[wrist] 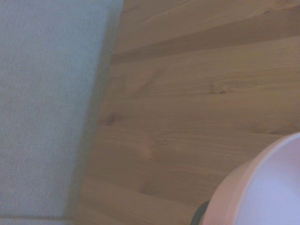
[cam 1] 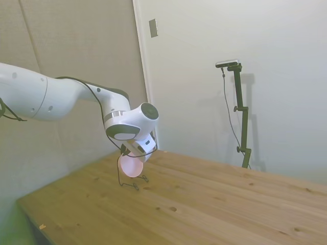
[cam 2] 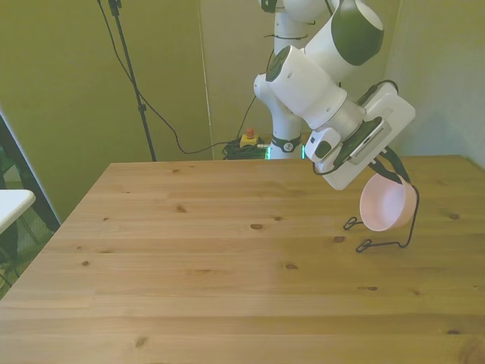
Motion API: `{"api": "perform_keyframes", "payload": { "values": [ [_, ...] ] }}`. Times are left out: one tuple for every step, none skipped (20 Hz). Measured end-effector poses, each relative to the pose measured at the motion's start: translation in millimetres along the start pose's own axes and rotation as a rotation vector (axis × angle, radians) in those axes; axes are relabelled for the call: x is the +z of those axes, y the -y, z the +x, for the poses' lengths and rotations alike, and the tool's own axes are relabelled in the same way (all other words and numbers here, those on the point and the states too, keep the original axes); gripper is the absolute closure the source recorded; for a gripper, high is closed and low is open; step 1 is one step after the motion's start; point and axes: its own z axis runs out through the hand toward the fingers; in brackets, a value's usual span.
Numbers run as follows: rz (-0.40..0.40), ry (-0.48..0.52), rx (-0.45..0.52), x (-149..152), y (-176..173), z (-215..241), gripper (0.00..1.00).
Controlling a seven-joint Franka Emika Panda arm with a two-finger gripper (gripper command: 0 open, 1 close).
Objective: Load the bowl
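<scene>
A white arm's pincer (cam 2: 383, 173) grasps the pink bowl (cam 2: 386, 203), tipped on edge in a black wire rack (cam 2: 379, 241) on the desk (cam 2: 189, 265). It should seat fully before release.

I read this as a lab test cell, not a home. My arm (cam 2: 318, 76) works over a plain wooden table (cam 2: 212, 265) boxed in by bare panel walls (cam 1: 66, 51). Behind the table, cables (cam 2: 227, 148) trail across the floor beside a red stop button (cam 2: 248, 137), and a small plate (cam 1: 153, 27) sits on the wall.
</scene>
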Motion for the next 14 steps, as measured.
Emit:
{"api": "perform_keyframes", "payload": {
  "values": [
    [0.002,0.0,-0.001,-0.2,-0.9,-1.2,1.0],
    [0.007,0.002,0.0,0.1,-1.7,-1.9,1.0],
    [0.014,0.005,-0.001,0.9,-3.1,-2.3,1.0],
    [0.017,0.008,-0.005,2.1,-4.9,-2.4,1.0],
    [0.021,0.01,-0.008,3.1,-6.5,-2.3,1.0],
    [0.024,0.011,-0.012,3.6,-7.6,-2.0,1.0],
    [0.027,0.012,-0.014,3.7,-8.4,-1.5,1.0],
    [0.029,0.012,-0.015,4.1,-9.4,-1.1,1.0],
    [0.032,0.013,-0.015,4.9,-10.8,-0.8,1.0],
    [0.034,0.013,-0.017,5.9,-12.7,-0.6,1.0],
    [0.034,0.012,-0.018,7.0,-14.6,-0.3,1.0],
    [0.034,0.011,-0.018,7.7,-15.9,0.1,1.0],
    [0.034,0.009,-0.019,8.4,-17.0,0.7,1.0],
    [0.033,0.008,-0.018,8.9,-18.0,1.0,1.0]
  ]
}}
